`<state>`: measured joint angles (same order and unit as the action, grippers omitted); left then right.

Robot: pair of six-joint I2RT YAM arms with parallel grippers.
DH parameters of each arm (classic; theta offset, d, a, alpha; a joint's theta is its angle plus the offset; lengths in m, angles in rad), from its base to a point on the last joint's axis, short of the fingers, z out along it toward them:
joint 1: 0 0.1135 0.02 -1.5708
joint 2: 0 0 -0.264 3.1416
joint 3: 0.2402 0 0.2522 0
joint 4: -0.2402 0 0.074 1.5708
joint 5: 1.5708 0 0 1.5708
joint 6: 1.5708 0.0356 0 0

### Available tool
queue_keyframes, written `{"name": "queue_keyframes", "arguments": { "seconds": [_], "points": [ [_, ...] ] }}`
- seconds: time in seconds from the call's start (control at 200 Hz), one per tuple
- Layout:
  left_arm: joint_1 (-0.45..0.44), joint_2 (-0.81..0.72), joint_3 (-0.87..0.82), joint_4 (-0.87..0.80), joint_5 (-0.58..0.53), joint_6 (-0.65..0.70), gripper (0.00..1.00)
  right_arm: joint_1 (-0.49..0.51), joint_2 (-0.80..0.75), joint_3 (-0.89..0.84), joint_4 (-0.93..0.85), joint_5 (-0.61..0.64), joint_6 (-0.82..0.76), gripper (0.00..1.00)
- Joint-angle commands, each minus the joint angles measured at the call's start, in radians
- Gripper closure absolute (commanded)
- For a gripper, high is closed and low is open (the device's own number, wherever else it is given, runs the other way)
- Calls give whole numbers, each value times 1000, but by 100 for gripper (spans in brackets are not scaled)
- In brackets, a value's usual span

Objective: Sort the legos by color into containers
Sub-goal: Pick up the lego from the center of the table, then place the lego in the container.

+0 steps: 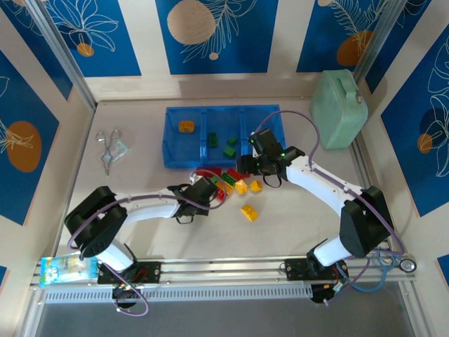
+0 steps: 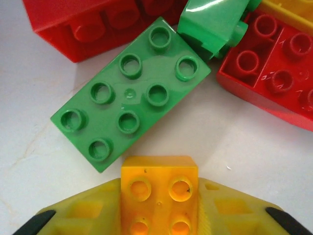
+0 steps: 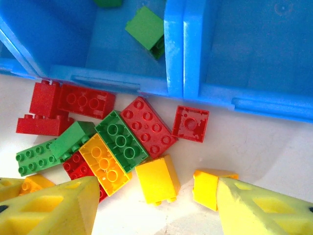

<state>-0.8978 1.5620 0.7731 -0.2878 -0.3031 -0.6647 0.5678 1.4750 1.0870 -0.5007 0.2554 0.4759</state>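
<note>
Fingers: left gripper point(image 2: 159, 218) seemingly clamped on a yellow brick point(image 2: 159, 188), right gripper point(image 3: 156, 186) spread apart. Blue tray point(image 1: 169, 140) holds 4 legos point(image 1: 230, 142); roughly 10 lie by its near edge.

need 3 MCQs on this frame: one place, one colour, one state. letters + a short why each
1. In the top view, which compartment of the tray holds the yellow-orange brick?
A. left
B. middle
C. right

2. What colour is the piece between the left gripper's fingers?
A. red
B. green
C. yellow

3. The right gripper is:
A. shut on a red brick
B. open
C. shut on a green brick

Answers:
1 A: the brick lies alone in the left compartment.
2 C: the left wrist view shows a yellow brick touching both fingers.
3 B: the right wrist view shows its fingers far apart above the loose legos, holding nothing.
</note>
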Motion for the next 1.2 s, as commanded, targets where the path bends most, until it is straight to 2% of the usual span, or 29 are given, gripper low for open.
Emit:
{"name": "queue_keyframes", "arguments": {
  "seconds": [0.0,0.16,0.29,0.36,0.575,0.765,0.996,1.041,1.156,1.196],
  "points": [
    [-9,-93,-18,-14,-69,-27,71,-6,-28,-35,35,-33,30,35],
    [16,-201,46,-48,-69,80,72,-3,-46,-90,37,-38,42,34],
    [159,-229,87,0,52,154,72,3,-74,-131,32,-42,46,32],
    [218,-213,148,-6,65,195,72,14,-92,-147,19,-34,48,32],
    [369,-24,358,-8,148,261,71,62,-163,-215,-23,-24,67,27],
    [428,176,538,-39,168,284,71,107,-217,-272,-67,-13,82,25],
    [478,303,663,-63,165,295,68,147,-263,-344,-78,-23,122,25],
    [485,317,682,-73,167,295,65,151,-268,-353,-79,-24,125,25],
    [491,315,717,-99,171,311,39,154,-265,-362,-83,-24,117,24],
    [491,292,709,-91,168,312,35,156,-261,-361,-88,-21,113,23]
  ]
}}
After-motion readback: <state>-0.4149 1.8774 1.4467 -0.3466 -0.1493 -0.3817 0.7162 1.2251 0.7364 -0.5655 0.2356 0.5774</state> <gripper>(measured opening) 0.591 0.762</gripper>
